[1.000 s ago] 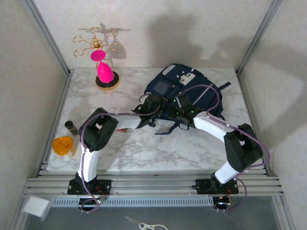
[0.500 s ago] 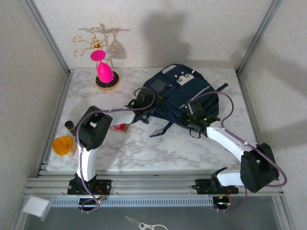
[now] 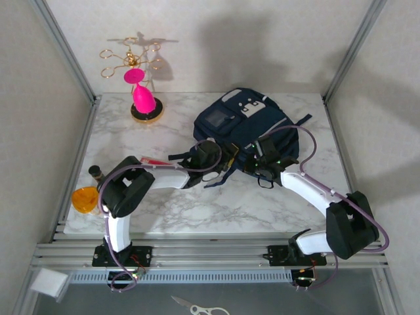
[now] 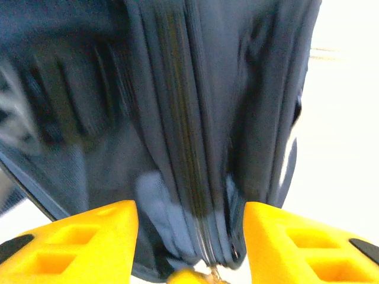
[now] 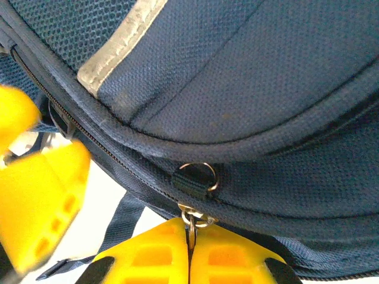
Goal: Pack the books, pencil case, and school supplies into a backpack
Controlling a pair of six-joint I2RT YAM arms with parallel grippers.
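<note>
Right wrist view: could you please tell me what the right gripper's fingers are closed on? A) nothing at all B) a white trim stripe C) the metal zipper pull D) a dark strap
C: the right gripper is shut tight on the small metal zipper pull hanging from the backpack.

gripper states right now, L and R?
Left gripper: open, jaws apart at the backpack zipper seam, clamping nothing.
Right gripper: closed on the backpack's metal zipper pull.
</note>
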